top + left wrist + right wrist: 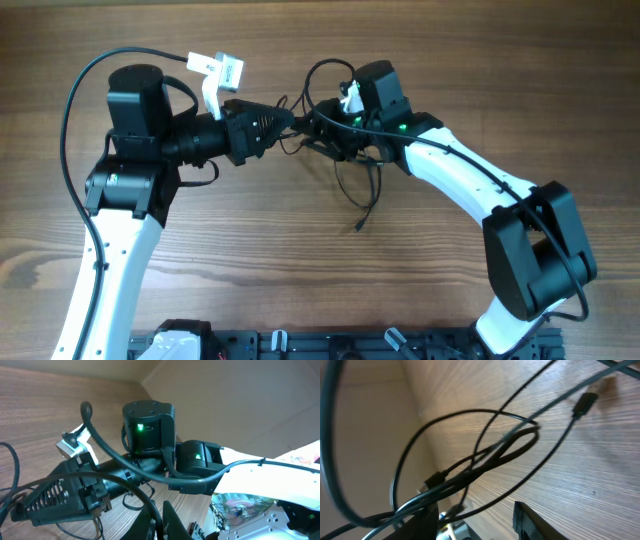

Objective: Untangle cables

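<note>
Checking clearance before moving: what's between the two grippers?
The tangled cables bridge the short gap between the left gripper and the right gripper, seen in the overhead view.

**A robotics lab bench**

Two white-and-black jointed robot arms, left [115, 280] and right [460, 180], stand on a black metal mounting rail [330, 345] at the edge of a wood-grain tabletop [250, 250]. Thin black cables [360, 190] lie between them. The left wrist view shows a green status light [140, 426], loose exposed wiring [240, 507] and a perforated grey metal plate [272, 520].
</note>
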You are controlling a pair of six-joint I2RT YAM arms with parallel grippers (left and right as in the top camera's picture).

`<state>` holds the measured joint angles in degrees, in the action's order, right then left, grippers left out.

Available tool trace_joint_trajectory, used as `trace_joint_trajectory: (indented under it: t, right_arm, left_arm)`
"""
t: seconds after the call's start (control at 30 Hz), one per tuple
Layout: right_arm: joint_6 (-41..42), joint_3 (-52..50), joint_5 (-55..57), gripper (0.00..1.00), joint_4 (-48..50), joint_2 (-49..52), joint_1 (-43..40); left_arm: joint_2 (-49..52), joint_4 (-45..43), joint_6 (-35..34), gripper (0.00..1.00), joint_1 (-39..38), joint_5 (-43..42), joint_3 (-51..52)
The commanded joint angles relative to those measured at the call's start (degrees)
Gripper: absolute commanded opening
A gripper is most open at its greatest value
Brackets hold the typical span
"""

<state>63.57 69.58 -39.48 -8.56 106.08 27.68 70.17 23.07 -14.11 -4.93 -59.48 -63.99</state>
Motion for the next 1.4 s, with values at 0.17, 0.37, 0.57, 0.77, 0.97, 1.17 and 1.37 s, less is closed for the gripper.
trace_joint_trajectory:
  t: [0.17, 0.37, 0.57, 0.77, 0.97, 1.17, 1.37]
  right_arm:
    - [-61.0, 0.07, -10.62, 0.59, -11.39, 0.59, -0.72]
    - [-75.78, 0.09, -0.72, 0.61, -10.95, 0.07, -0.74]
    - [-80.04, 0.09, -0.31, 0.66, -2.64, 0.09, -0.74]
    - [-79.95, 0.09, -0.31, 0.68, 2.32, 0.09, -0.74]
    - [-79.93, 0.09, 1.18, 0.69, 8.41, 0.09, -0.74]
    - [-80.04, 0.09, 3.52, 0.68, 9.77, 0.09, -0.74]
    - [-74.75, 0.09, 1.62, 0.04, 1.53, 0.09, -1.42]
  left_arm:
    - [-1.18, 1.11, 0.15, 0.06, -0.33, 1.97, -0.52]
    - [-1.18, -0.17, 0.09, 0.06, -0.33, 3.21, -0.55]
    - [-1.18, -5.42, -5.27, 0.06, -0.33, 3.19, -0.55]
    - [-1.18, -11.08, -14.12, 0.06, -0.33, 2.91, -0.55]
    - [-1.18, -12.04, -19.82, 0.06, -0.33, 1.81, -0.55]
    - [-1.29, -12.26, -19.8, 0.06, -0.31, 1.44, -0.55]
    - [-1.27, -11.69, -17.66, 0.05, 3.19, 1.51, -0.52]
